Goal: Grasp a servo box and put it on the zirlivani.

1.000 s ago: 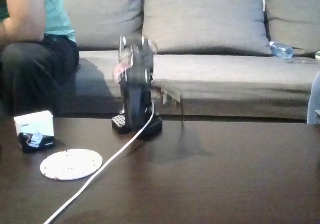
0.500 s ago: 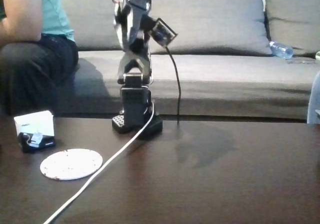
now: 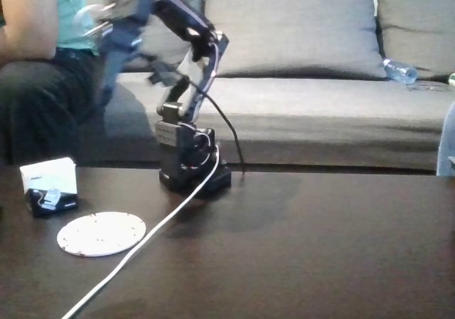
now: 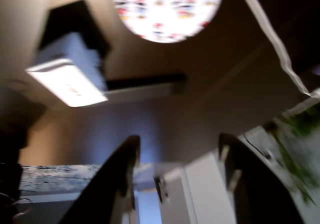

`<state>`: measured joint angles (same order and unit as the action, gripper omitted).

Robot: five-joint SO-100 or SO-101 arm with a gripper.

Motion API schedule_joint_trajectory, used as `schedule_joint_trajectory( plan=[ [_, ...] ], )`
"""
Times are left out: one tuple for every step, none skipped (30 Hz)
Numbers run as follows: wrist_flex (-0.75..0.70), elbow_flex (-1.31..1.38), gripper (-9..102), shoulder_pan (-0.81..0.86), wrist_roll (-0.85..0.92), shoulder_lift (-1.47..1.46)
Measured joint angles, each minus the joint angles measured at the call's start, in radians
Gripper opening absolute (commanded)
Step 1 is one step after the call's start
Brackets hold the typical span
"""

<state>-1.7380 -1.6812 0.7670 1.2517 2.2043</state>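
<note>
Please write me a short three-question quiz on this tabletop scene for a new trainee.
1. True or false: in the fixed view the servo box already rests on the zirlivani.
2. In the fixed view, what runs across the table from the arm's base past the disc? A) a white cable B) a red ribbon C) a metal ruler
3. In the wrist view, how do the jaws of the gripper stand?

Key
1. False: the box stands on the table just behind and left of the disc, apart from it.
2. A, the white cable.
3. Apart, with nothing between them.
</note>
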Motion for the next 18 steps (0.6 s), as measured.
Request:
schedule_joint_trajectory(
  plan=[
    [0.000, 0.000, 20, 0.048, 0.041, -0.035],
    [0.000, 0.002, 20, 0.092, 0.083, -0.074],
    [0.000, 0.009, 20, 0.133, 0.126, -0.114],
    [0.000, 0.025, 20, 0.175, 0.161, -0.156],
    [0.000, 0.049, 20, 0.213, 0.193, -0.201],
    [0.000, 0.075, 20, 0.249, 0.227, -0.245],
    [0.000, 0.104, 20, 0.278, 0.256, -0.290],
    [0.000, 0.137, 20, 0.304, 0.281, -0.336],
    [0.000, 0.169, 20, 0.327, 0.311, -0.380],
    [0.000, 0.204, 20, 0.345, 0.336, -0.423],
    [0.000, 0.241, 20, 0.362, 0.362, -0.466],
    [0.000, 0.278, 22, 0.377, 0.397, -0.506],
    [0.000, 0.313, 25, 0.393, 0.437, -0.545],
    [0.000, 0.348, 29, 0.408, 0.474, -0.581],
    [0.000, 0.380, 32, 0.422, 0.514, -0.615],
    [0.000, 0.407, 35, 0.436, 0.557, -0.641],
    [0.000, 0.428, 36, 0.448, 0.592, -0.663],
    [0.000, 0.448, 36, 0.457, 0.624, -0.683]
  ],
)
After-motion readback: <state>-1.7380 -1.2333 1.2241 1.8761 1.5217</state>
